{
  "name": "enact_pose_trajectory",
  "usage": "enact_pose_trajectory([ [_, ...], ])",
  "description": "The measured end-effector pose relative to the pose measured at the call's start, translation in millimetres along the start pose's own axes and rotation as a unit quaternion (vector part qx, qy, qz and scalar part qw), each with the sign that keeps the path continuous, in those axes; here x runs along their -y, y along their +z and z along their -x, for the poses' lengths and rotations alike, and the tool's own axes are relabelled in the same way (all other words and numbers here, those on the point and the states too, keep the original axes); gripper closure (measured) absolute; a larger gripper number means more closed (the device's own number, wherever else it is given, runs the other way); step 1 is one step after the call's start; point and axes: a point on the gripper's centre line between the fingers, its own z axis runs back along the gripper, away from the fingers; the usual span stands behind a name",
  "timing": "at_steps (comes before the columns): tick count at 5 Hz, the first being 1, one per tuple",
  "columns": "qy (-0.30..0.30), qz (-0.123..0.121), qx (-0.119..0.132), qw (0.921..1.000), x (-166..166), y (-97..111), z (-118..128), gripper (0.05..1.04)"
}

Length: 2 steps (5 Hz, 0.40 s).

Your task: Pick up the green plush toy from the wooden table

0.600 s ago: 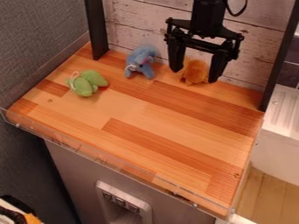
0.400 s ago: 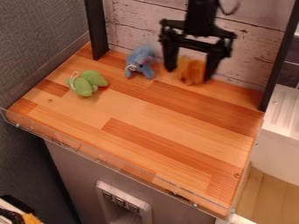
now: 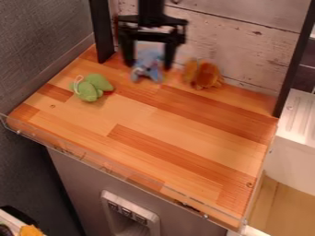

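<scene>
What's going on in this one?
A black two-finger robot gripper hangs over the back of a wooden tabletop, its fingers apart on either side of a small blue plush animal. I can't tell whether they touch it. An orange-brown plush toy sits by the pale plank wall, on one side of the blue one, and a green plush toy with a white string lies on the other.
</scene>
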Motion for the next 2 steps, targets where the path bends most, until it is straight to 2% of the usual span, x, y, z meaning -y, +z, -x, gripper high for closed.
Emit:
enact_pose_trajectory([
  [1, 0.009, 0.005, 0.004, 0.9999, -40, 4, -13, 0.085],
  [2, -0.023, 0.007, 0.001, 0.9997, -62, 5, -25, 0.085],
])
